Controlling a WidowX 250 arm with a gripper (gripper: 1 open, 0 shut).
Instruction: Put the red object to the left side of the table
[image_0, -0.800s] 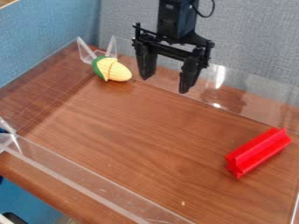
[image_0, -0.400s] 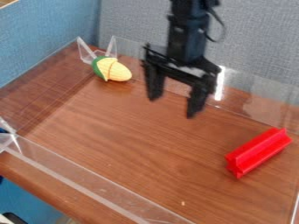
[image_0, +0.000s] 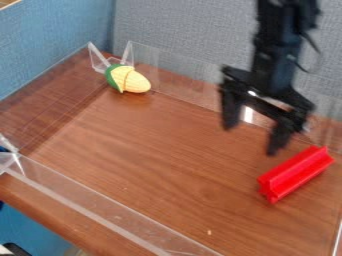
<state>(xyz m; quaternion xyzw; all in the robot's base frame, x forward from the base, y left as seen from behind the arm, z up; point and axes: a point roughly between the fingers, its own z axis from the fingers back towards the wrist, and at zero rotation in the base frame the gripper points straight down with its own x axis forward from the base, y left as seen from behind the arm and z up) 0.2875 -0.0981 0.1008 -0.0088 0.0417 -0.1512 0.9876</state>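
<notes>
1. We see the bench (image_0: 147, 140), a dark brown wood top with low clear walls around it.
2. The arm comes down from the top right. Its hand (image_0: 262, 123) points down at the bench.
3. The hand is wide open and holds nothing. Its two dark fingers (image_0: 281, 133) hang above the wood.
4. The red block (image_0: 295, 172) lies flat on the right side of the bench, near the right wall. The whole left side is still far from it.
5. The block is just below and a bit to the right of the hand in the picture. They are near each other but not touching.
6. The block's long side runs on a slant, from lower left up to upper right. We think the fingers should close across its thin side.
7. A small yellow and green toy (image_0: 128, 79) sits far off at the back left.
</notes>
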